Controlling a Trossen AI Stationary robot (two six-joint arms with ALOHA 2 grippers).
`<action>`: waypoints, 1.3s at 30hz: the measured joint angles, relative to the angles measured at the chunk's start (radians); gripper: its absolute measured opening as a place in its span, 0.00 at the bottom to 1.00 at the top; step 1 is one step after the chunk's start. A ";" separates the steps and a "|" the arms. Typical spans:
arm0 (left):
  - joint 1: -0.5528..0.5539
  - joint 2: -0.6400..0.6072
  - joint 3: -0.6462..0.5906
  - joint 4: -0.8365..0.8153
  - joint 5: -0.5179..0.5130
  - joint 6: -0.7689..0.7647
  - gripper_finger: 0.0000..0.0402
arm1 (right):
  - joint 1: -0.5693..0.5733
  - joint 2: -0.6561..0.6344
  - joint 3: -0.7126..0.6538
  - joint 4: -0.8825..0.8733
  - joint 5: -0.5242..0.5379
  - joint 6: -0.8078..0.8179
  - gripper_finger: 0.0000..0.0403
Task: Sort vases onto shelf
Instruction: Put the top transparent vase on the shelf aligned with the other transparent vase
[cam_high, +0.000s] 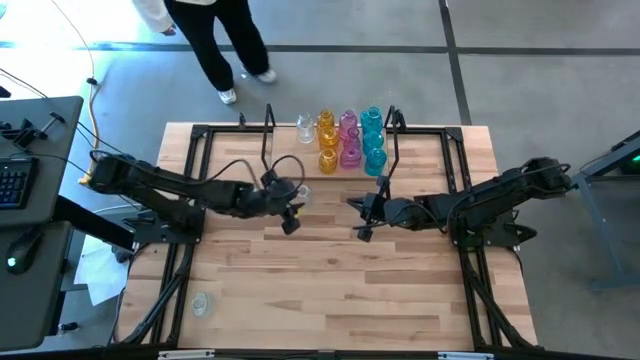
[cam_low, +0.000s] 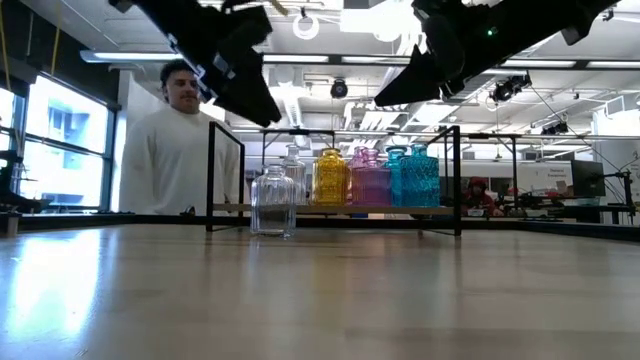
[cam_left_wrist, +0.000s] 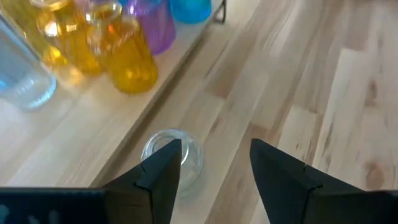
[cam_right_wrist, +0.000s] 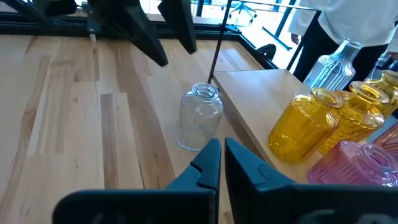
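Note:
The shelf (cam_high: 395, 122) stands at the table's far middle and carries several vases (cam_high: 347, 140) in clear, yellow, pink and cyan. One clear vase (cam_high: 298, 192) (cam_low: 272, 202) stands upright on its base on the tabletop, just in front of the shelf's near left edge. My left gripper (cam_high: 291, 218) (cam_left_wrist: 214, 158) hangs open above and just near of this vase, apart from it. My right gripper (cam_high: 360, 218) (cam_right_wrist: 221, 152) is shut, empty, raised off the table to the vase's right and pointing toward it (cam_right_wrist: 199, 118).
Another clear vase (cam_high: 200, 303) sits near the table's front left corner. A person (cam_high: 215, 40) (cam_low: 175, 150) stands beyond the far edge. The shelf's black posts (cam_high: 392, 150) rise beside my right gripper. Bare wood lies between the arms and the near edge.

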 joint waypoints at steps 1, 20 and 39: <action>0.010 0.017 0.027 -0.035 0.015 -0.012 0.46 | 0.001 0.000 0.000 0.000 0.000 -0.001 0.01; 0.204 0.214 0.321 -0.416 0.343 0.376 0.43 | 0.001 0.001 0.002 -0.015 -0.001 -0.002 0.01; 0.253 0.298 0.324 -0.420 0.384 0.472 0.30 | 0.001 0.001 0.002 -0.022 -0.007 -0.005 0.01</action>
